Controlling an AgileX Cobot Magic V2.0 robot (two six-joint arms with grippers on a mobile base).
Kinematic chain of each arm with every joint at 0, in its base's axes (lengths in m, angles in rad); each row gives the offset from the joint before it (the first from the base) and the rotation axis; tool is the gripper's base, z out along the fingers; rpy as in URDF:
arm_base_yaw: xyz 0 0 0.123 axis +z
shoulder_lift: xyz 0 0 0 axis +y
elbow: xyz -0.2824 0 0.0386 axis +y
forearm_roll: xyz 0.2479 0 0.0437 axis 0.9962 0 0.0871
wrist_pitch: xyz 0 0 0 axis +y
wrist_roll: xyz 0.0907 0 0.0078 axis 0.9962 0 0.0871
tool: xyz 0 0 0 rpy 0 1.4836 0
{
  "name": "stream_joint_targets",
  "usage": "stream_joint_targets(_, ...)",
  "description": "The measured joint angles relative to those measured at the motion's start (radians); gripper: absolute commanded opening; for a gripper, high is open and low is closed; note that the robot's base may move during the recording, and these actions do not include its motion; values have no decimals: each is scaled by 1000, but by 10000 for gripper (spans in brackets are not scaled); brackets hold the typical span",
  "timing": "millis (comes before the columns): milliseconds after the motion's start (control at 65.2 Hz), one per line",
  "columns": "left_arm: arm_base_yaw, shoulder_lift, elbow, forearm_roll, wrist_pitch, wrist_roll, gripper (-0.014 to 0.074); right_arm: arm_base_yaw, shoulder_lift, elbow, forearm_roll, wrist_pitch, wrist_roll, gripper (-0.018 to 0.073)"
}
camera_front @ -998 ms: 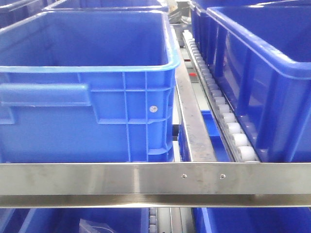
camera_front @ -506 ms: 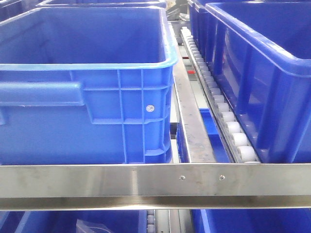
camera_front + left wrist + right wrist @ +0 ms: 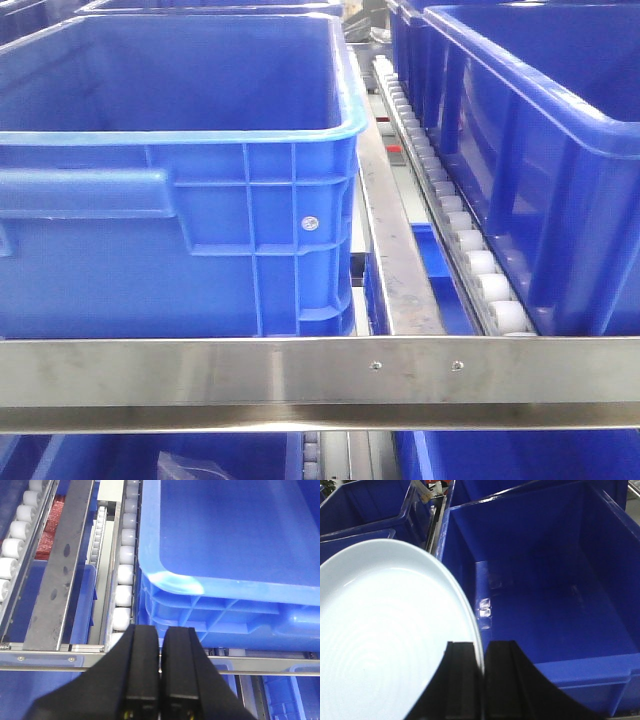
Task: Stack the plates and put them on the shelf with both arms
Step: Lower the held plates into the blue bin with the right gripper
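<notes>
1. The right gripper (image 3: 482,680) is clamped on the rim of a pale plate (image 3: 385,645), its two black fingers pressed close with the thin edge between them. The plate fans out to the left of the fingers and sits tilted, so the wrist should be kept level before any travel.
2. Only one plate shows. Where the second lies I cannot tell from these views, so the stack should be confirmed before heading for the shelf.
3. To the right of the held plate, a deep blue bin (image 3: 555,605) stands open. Carry the plate high enough to pass over its near wall.
4. The left gripper (image 3: 160,680) has its fingers together on nothing, hanging above the near corner of another blue crate (image 3: 225,555). It seems free to support the plate's far rim; open it first.
5. White rollers (image 3: 122,575) and a steel rail (image 3: 300,375) run just left of and in front of that crate; approach slowly to avoid knocking the glossy rim on metal.
</notes>
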Motion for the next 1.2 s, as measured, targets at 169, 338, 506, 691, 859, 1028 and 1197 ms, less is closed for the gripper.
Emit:
stream_joint_targets(169,0,0,0,0,0,0,97,0,0,0,0,-2,0,57)
stream_joint_targets(338,0,0,0,0,0,0,97,0,0,0,0,-17,0,57)
stream_joint_targets(506,0,0,0,0,0,0,97,0,0,0,0,-22,0,57)
stream_joint_targets(691,0,0,0,0,0,0,97,0,0,0,0,-44,0,57)
stream_joint_targets(859,0,0,0,0,0,0,97,0,41,0,0,-136,0,57)
stream_joint_targets(1028,0,0,0,0,0,0,97,0,169,0,0,-226,0,57)
stream_joint_targets(1197,0,0,0,0,0,0,97,0,336,-13,0,-339,0,57)
